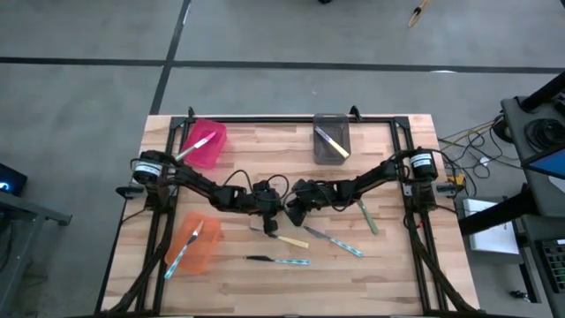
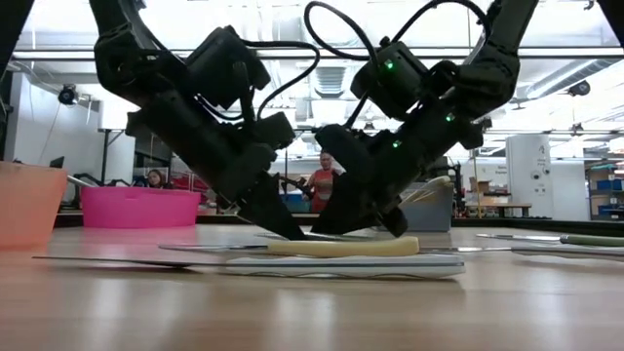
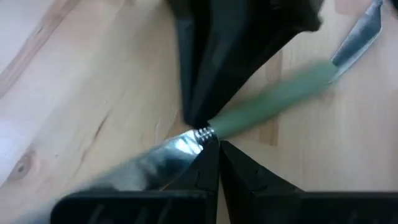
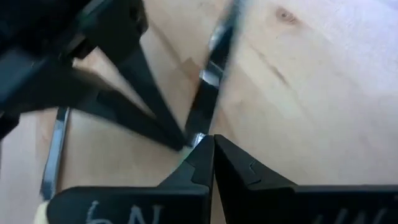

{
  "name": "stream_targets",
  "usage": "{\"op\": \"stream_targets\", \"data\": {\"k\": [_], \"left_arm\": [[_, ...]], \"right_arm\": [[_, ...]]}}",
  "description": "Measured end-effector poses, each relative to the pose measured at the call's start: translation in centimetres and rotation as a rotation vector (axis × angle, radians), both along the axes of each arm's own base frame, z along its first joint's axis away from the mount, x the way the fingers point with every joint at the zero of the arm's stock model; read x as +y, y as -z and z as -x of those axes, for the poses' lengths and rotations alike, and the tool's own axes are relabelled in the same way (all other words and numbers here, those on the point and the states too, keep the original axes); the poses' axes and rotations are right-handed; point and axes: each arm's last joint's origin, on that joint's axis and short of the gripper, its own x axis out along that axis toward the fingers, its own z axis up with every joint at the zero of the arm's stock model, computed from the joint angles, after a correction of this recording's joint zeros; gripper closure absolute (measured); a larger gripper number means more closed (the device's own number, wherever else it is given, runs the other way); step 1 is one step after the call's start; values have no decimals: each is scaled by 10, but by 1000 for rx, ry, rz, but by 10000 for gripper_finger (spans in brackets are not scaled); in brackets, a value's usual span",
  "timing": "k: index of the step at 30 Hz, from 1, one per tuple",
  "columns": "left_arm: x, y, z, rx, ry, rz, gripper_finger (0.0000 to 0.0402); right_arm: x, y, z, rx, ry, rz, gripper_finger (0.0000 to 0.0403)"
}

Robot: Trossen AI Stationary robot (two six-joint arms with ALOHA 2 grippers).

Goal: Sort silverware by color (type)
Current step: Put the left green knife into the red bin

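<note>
1. Wooden table (image 1: 388,274) carries three bins: pink bin (image 1: 208,146), orange bin (image 1: 196,245), grey bin (image 1: 331,139).
2. Five knives lie loose mid-table; three more rest one per bin.
3. Left gripper (image 1: 270,226) and right gripper (image 1: 291,215), fingers closed, both pinch one green-handled knife (image 3: 273,99) at centre.

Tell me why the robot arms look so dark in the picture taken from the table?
Low view: bright ceiling lights and windows behind turn the left gripper and right gripper into dark shapes. Left wrist view: the green-handled knife is smeared. Right wrist view: near parts are blurry too.
</note>
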Motion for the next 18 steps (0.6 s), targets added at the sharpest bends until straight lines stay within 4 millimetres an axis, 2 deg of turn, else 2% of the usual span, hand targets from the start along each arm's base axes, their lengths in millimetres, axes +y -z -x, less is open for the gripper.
{"op": "stream_targets", "data": {"k": [7,13,18], "left_arm": [[0,-1,-3,-55,-15,0,401],[1,-4,-6,-74,-46,-12,401],[1,-17,-4,-98,-58,-20,401]], "right_arm": [[-2,5,-3,-33,6,4,394],[-2,-2,-4,-60,-11,-9,394],[-2,-13,-4,-96,-37,-32,394]]}}
